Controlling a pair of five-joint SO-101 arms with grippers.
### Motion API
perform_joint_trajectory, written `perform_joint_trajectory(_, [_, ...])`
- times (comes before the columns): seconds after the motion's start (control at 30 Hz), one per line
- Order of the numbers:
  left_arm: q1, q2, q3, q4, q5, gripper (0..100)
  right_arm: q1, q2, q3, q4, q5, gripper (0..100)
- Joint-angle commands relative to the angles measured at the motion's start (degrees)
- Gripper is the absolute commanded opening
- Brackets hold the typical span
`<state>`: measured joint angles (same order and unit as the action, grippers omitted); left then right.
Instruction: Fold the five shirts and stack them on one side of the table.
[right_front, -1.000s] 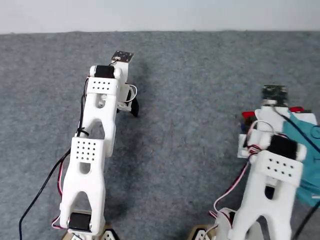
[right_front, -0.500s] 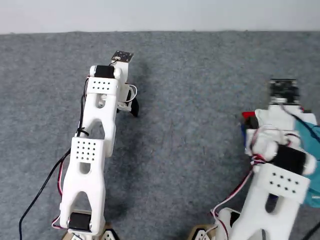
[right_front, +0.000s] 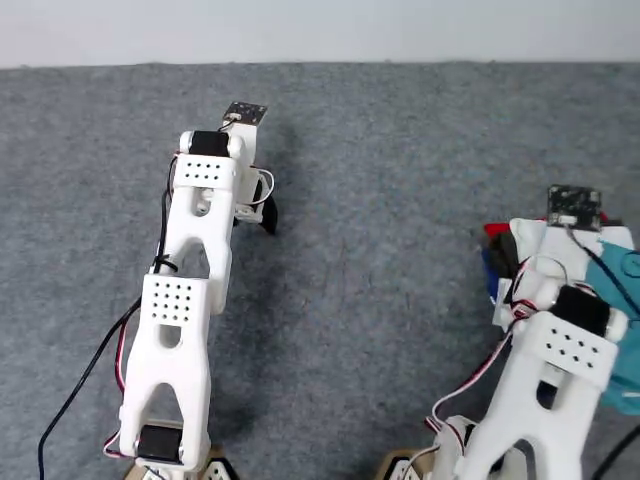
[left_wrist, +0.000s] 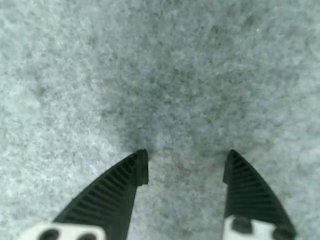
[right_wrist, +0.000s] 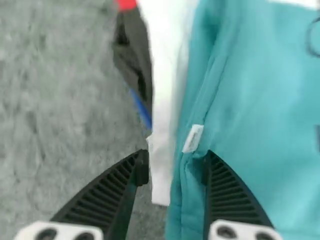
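The left arm stretches forward, and the left end effector points down with its fingers spread wide. The right arm is bent, and the right end effector is parted more narrowly.

Grey felt-like cloth covers the desk, matt, fuzzy and rough in its nap. The left arm is smooth white plastic with a soft sheen, its link panels dotted with small holes. On the left end effector, the fingers are matt black plastic, finely ribbed. There's the same ribbed black plastic on the right end effector. At the right edge the teal shirt is soft matt cloth, lightly creased, with a small white label at its hem. The white shirt beside it is smooth matt cloth too.
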<state>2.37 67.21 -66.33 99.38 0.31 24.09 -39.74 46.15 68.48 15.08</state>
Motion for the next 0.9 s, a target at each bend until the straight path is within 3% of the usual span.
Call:
perform_joint_trajectory(0.0, [-0.3, -0.9, 1.0, 1.1, 0.0, 25, -0.7, -1.4, 1.0, -0.8, 0.8, 18.4])
perform_joint_trajectory(0.37, [-0.3, -0.9, 2.0, 1.1, 0.0, 25, -0.7, -2.2, 3.0, -0.8, 4.4, 18.4])
perform_joint_trajectory(0.7, [-0.5, -0.2, 2.1, 1.1, 0.0, 25, -0.7, -18.3, 3.0, -0.4, 4.4, 18.4])
perform_joint_trajectory(0.87, [-0.6, 2.8, 1.3, 1.1, 0.0, 25, -0.4, -19.4, 3.1, -0.8, 4.0, 18.4])
